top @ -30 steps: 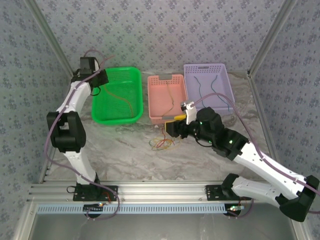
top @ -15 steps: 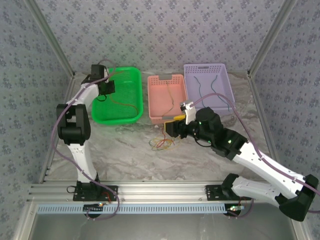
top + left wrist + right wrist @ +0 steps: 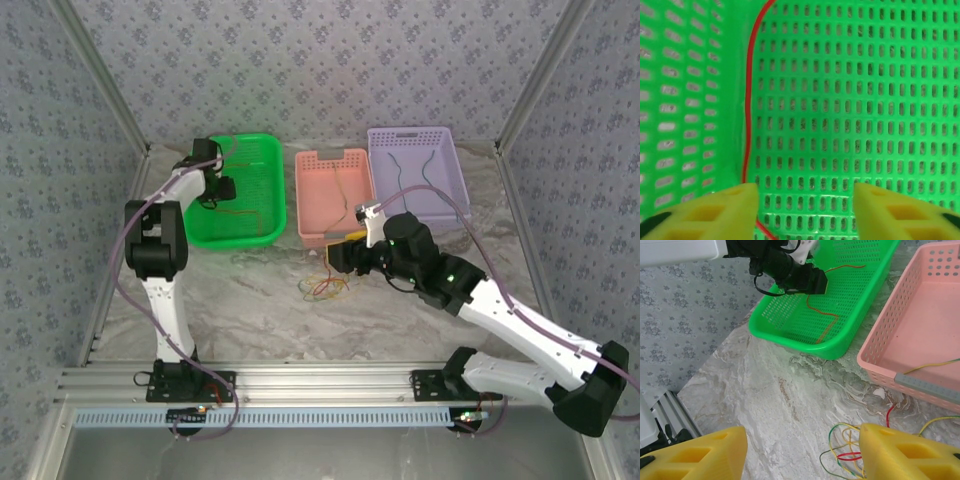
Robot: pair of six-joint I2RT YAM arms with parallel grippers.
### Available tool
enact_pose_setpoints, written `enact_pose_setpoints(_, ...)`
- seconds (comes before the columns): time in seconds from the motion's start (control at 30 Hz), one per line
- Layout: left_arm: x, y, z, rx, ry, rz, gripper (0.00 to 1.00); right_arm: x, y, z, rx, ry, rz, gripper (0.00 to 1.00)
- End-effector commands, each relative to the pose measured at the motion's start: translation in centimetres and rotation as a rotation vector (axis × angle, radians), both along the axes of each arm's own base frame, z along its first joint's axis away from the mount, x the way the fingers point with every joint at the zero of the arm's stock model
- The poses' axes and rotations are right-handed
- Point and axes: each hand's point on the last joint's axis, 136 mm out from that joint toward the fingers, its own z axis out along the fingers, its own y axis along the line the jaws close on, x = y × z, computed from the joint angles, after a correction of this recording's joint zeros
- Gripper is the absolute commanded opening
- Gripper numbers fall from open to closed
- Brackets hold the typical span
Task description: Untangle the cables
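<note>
Top external: pink basket sits at the back of the table, with the green basket just left of it and the purple basket just right of it. A loose knot of cables in red, yellow and green strands lies on the table, just in front of the pink basket's near wall. Other strands lie apart: a reddish-orange one in the basket left of the pink one, a thin pale one inside the pink basket, two bluish ones in the basket to its right. Left gripper is down inside the green basket. Right gripper hangs at the pink basket's near wall, above the knot. Left wrist: left gripper's yellow fingers are well apart with nothing between them. Below, a red cable runs along the green floor where it meets the side wall. Right wrist: right gripper's fingers are spread wide and hold nothing. The knot lies on the table between them, nearer the finger on the pink basket's side.
</note>
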Motion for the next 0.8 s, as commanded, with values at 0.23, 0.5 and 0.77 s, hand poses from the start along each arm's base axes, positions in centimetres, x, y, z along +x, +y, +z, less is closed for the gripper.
enact_pose_setpoints(0.23,-1.3,-4.1,17.3,-0.061,-0.326,0.020,0.76,1.6,-3.3,-7.9,-0.135,0.210,-0.221,0.58)
enact_pose_setpoints(0.5,-10.8,-14.0,21.5,-0.164,-0.377,-0.204,0.63,2.4,-5.9,-14.9,-0.110,0.444,-0.382,0.60)
enact_pose_setpoints(0.77,-25.7,-23.5,11.6,-0.292,-0.219,-0.450,0.54,4.6,-4.2,-18.5,-0.091,0.536,-0.387,0.51)
